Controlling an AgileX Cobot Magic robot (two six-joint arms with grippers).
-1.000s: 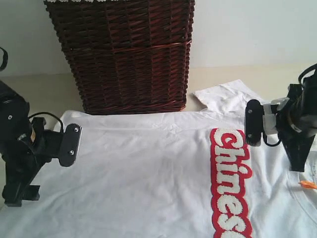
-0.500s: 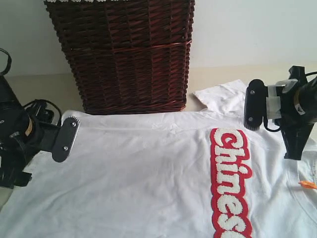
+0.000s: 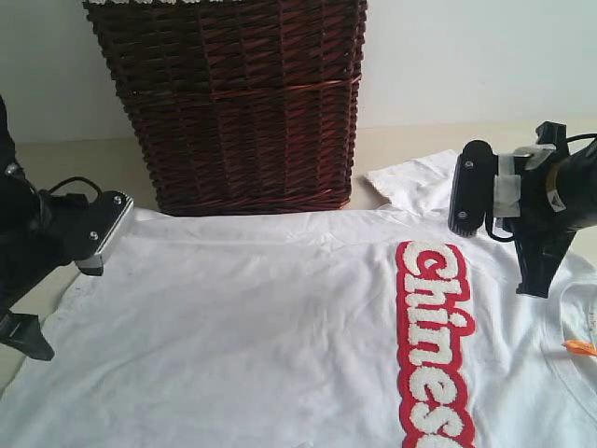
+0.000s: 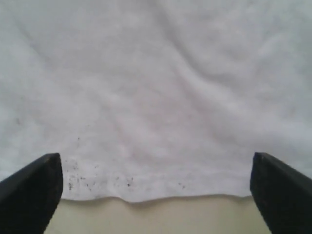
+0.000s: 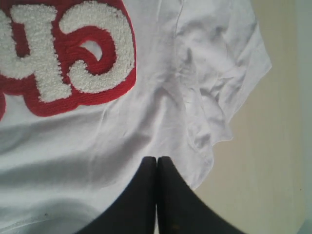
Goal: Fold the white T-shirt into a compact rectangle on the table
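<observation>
Finds the white T-shirt (image 3: 280,327) spread flat on the table (image 3: 103,168), in front of the wicker basket (image 3: 238,103), long axis running side to side in the exterior view: hem (image 4: 195,196) at the left end, orange neck tag (image 3: 578,347) at the right end, red band (image 3: 434,345) of lettering crossing the chest between. Places the left gripper (image 4: 155,165) at the hem end, jaws spread wide and empty, one finger to each side of a stretch of hem, cloth lying straight ahead and bare table just behind the edge. Places the right gripper (image 5: 157,163) over the shoulder area beside the far sleeve (image 3: 420,177), jaws pressed together with nothing between them. Judges the hem nearer the left arm, the sleeve and neck nearer the right. Calls, most likely, for dropping the open left jaws onto the hem edge, and for parting the right jaws before any pinch at the sleeve.
</observation>
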